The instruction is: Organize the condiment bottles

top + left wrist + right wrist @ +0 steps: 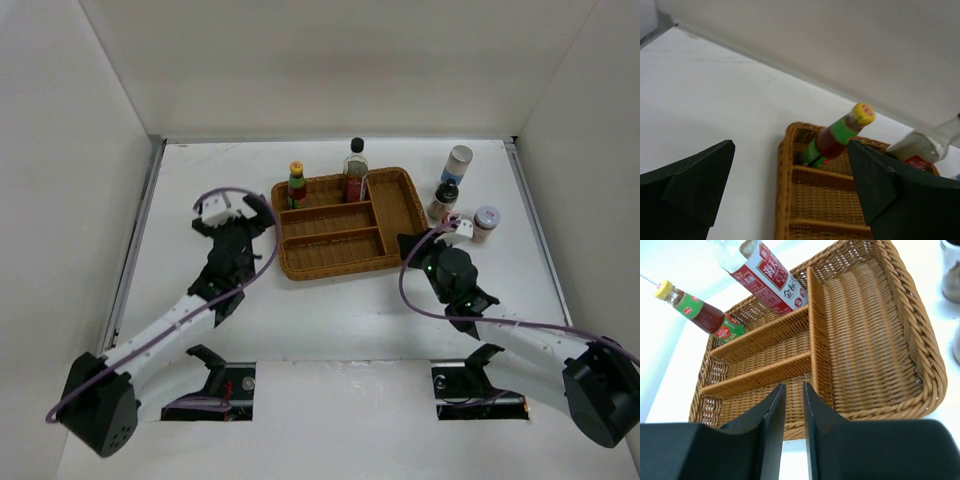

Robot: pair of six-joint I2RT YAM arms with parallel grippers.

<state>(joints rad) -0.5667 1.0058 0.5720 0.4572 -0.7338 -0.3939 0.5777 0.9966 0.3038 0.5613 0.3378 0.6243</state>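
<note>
Six condiment bottles show from above. Two stand in the wicker tray's (400, 215) far strip: the yellow-capped sauce bottle (297, 185) at its left end and the black-capped glass bottle (355, 170) at its right. Four stand on the bench (200, 170) right of the tray: the white-blue shaker (457, 164) farthest, then the dark-capped jar (445, 198), the pink-capped jar (487, 222) and a pale-lidded jar. The left claw (255, 215) gapes wide and empty, left of the tray. The right claw (793, 400) is pinched narrow on nothing at the tray's near right corner.

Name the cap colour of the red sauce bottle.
Yellow; the cap shows best in the left wrist view.
</note>
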